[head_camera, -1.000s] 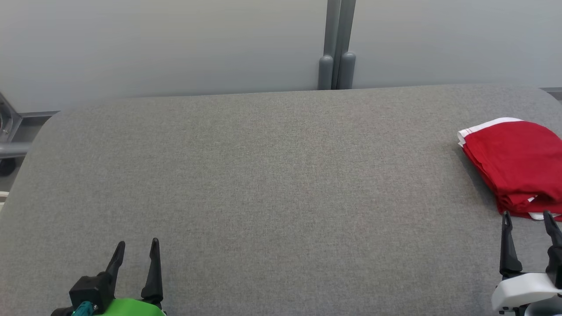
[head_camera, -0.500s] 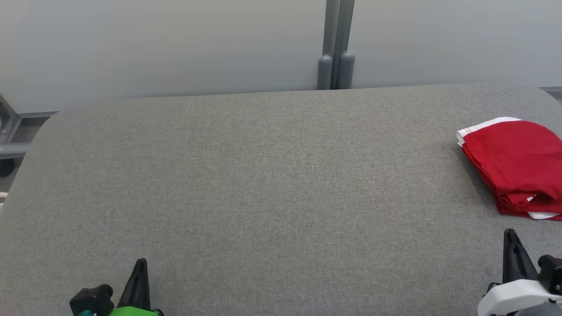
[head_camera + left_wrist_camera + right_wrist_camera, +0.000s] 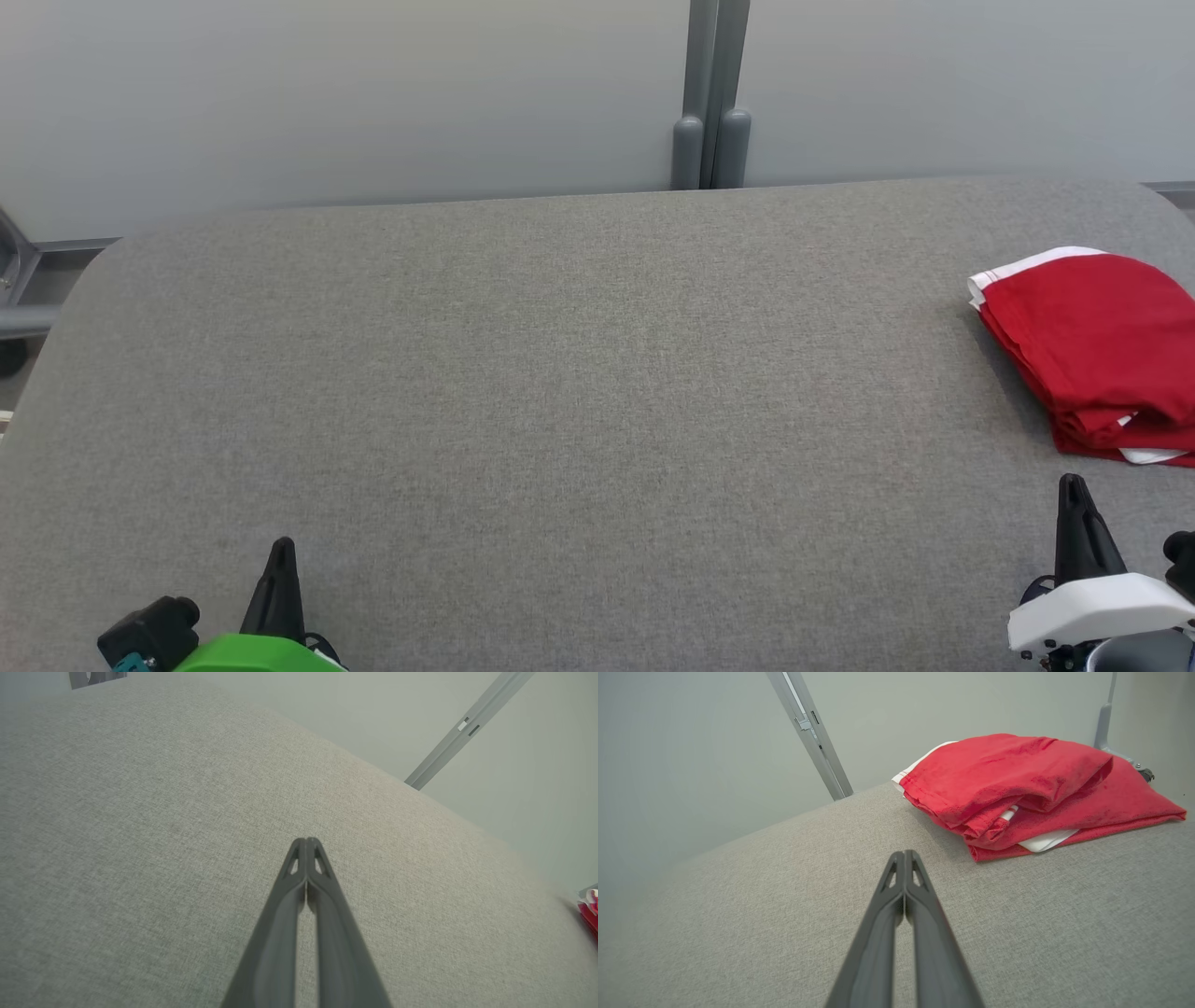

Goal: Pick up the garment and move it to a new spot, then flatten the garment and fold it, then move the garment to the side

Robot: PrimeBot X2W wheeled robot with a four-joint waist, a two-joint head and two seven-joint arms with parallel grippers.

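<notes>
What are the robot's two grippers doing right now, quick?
Left gripper: shut, holding nothing.
Right gripper: shut, holding nothing; red garment lies ahead, untouched.

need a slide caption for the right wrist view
Right gripper, shut and empty, aimed across the grey fabric table, with the folded red garment lying just ahead.

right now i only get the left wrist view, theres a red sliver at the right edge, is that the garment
Observer: Yes. The head view shows a red garment, folded in layers with white trim, at the right end of the grey table.
Operator: where's the right pincer
Observer: The right pincer sits just short of the garment's near edge, apart from it.
Operator: holding anything
Observer: No. Its wrist view shows the two fingers pressed together on nothing.
</notes>
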